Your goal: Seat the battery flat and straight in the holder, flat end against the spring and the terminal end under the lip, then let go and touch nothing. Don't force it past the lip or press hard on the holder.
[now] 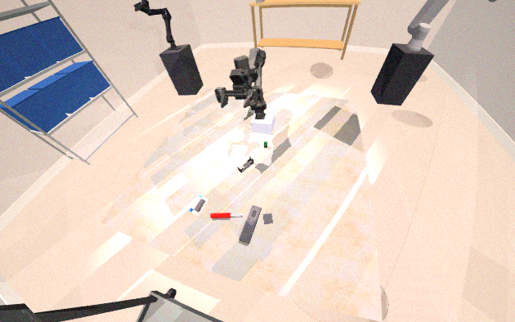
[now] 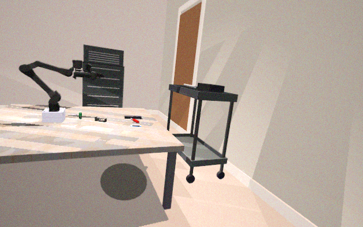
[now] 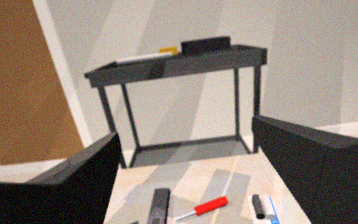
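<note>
Your gripper (image 2: 99, 75) hangs high above the table (image 2: 66, 144), fingers spread wide with nothing between them; in the wrist view the 2 dark fingers frame the shot, and both run off the bottom edge.

The battery (image 1: 265, 144) is the small green cylinder standing upright on the table just in front of the arm's white base block (image 1: 263, 122). You cannot make out which end is the terminal at this size. The holder (image 1: 245, 165) lies a little farther out, apart from the battery, a small dark cradle whose spring and lip are too small to tell.

Neither shows in the wrist view. That camera looks past them to the red-handled screwdriver (image 3: 207, 207), a dark remote-like bar (image 3: 157, 204) cut off at the bottom edge, and a small dark cylinder on a white and blue card (image 3: 264, 207). Beyond stands a dark cart (image 3: 181, 65); the objects on its top shelf are blurred.
</note>
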`<state>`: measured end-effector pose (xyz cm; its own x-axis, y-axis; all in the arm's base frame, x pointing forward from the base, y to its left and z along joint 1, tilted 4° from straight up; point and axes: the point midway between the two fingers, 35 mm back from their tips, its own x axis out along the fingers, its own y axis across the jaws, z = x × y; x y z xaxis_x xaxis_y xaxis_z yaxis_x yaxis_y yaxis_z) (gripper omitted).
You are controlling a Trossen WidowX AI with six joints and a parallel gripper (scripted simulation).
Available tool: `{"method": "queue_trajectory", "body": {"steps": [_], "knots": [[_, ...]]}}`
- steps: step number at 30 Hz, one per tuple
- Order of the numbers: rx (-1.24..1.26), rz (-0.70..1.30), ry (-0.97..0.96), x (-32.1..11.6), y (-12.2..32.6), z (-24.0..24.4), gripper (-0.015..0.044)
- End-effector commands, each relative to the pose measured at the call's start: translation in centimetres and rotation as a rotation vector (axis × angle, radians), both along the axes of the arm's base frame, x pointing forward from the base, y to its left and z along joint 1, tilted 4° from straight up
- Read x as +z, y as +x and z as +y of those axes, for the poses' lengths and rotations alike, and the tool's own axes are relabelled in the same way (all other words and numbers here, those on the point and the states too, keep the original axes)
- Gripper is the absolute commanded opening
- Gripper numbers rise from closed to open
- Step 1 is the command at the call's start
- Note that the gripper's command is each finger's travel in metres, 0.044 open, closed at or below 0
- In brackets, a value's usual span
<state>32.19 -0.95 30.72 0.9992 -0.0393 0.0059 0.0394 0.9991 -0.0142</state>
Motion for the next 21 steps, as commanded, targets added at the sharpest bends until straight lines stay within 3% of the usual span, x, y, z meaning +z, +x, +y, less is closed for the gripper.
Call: {"method": "queue_trajectory", "body": {"steps": [1, 5, 9, 15, 18, 21], "knots": [[0.002, 0.018, 0.003, -0.4, 0.1, 0.1, 0.0374], [0.020, 0.391, 0.065, -8.5, 0.4, 1.2, 0.0269], [0.011, 0.794, 0.106, -16.2, -2.3, 2.3, 0.0164], [-0.050, 1.299, 0.113, -22.6, -9.3, 2.9, 0.0006], [-0.097, 1.529, 0.095, -23.9, -13.1, 2.9, 0.0000], [-0.109, 1.581, 0.089, -24.1, -14.0, 2.9, 0.0000]]}}
